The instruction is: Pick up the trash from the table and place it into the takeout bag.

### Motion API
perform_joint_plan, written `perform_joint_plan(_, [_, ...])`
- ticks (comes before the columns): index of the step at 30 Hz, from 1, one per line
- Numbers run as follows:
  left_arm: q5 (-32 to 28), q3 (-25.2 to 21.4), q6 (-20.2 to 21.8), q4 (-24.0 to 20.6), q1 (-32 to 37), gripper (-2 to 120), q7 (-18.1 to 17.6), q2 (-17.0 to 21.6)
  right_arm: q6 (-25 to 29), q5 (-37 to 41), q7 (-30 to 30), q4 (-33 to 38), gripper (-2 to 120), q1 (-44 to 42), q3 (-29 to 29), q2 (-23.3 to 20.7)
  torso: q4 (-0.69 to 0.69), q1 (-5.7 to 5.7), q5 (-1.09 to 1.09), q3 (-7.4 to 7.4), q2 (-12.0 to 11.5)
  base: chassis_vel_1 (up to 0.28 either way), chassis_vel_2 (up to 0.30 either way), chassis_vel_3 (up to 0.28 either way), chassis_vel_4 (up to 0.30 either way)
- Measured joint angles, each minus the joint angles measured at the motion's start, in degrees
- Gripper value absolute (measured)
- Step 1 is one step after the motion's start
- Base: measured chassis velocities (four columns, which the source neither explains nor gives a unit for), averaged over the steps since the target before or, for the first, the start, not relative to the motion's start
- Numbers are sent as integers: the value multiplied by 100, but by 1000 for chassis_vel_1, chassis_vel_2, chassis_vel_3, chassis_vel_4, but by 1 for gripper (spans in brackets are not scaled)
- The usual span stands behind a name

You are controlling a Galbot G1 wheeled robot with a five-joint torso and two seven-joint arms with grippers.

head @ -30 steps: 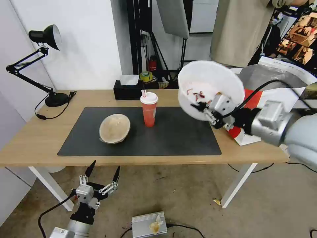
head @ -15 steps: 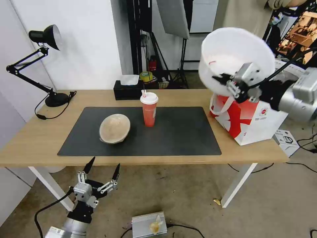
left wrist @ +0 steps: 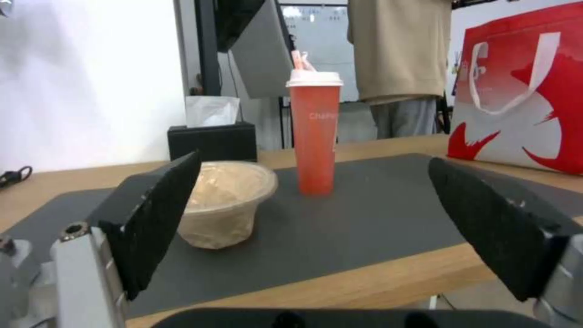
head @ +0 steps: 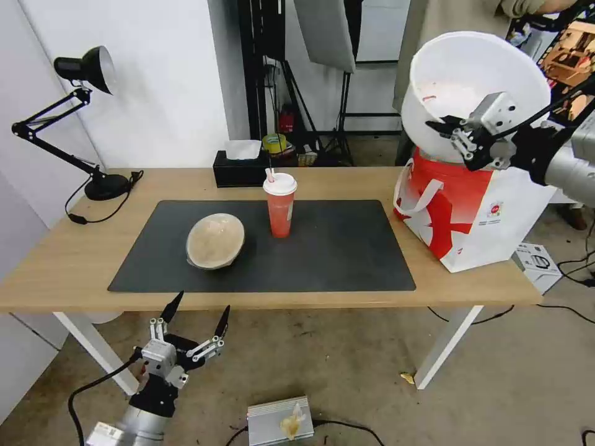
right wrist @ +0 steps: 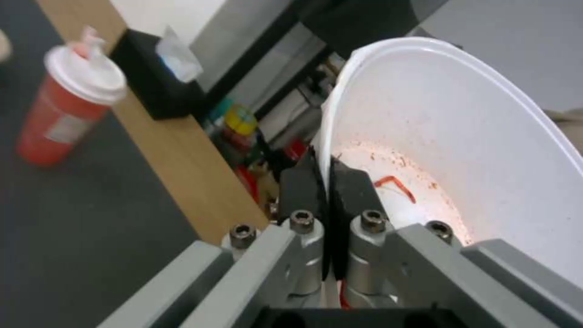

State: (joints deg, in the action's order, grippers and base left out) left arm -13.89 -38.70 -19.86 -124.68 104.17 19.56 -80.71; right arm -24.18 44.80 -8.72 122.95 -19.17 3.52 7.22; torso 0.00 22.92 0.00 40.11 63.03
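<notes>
My right gripper (head: 447, 127) is shut on the rim of the white round plastic bowl (head: 471, 87), held tilted in the air just above the red-and-white takeout bag (head: 471, 214) at the table's right end. The right wrist view shows the fingers (right wrist: 304, 187) pinching the bowl (right wrist: 462, 150) rim, with red scraps inside. On the dark grey mat (head: 334, 254) stand the red paper cup (head: 280, 204) with white lid and the beige shallow bowl (head: 215, 240). My left gripper (head: 195, 316) hangs open just in front of the table's front edge, facing the beige bowl (left wrist: 222, 200) and cup (left wrist: 314, 132).
A black tissue box (head: 238, 167) sits at the table's (head: 74, 260) back edge and a black desk lamp (head: 80, 118) at its left end. A small white box (head: 538, 263) lies on the floor right of the bag. A metal box (head: 279, 421) lies on the floor.
My right gripper has carried the white bowl up and to the right, from over the mat's right edge to above the takeout bag. The left gripper stayed in front of the table.
</notes>
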Motion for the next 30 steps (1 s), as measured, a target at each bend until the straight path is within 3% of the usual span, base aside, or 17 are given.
perform_joint_plan(30, [-4, 40, -12, 92, 33, 100, 77, 108, 347, -945, -122, -1812, 0, 43, -335, 723, 0, 0, 0, -1, 0, 0, 0, 0, 0])
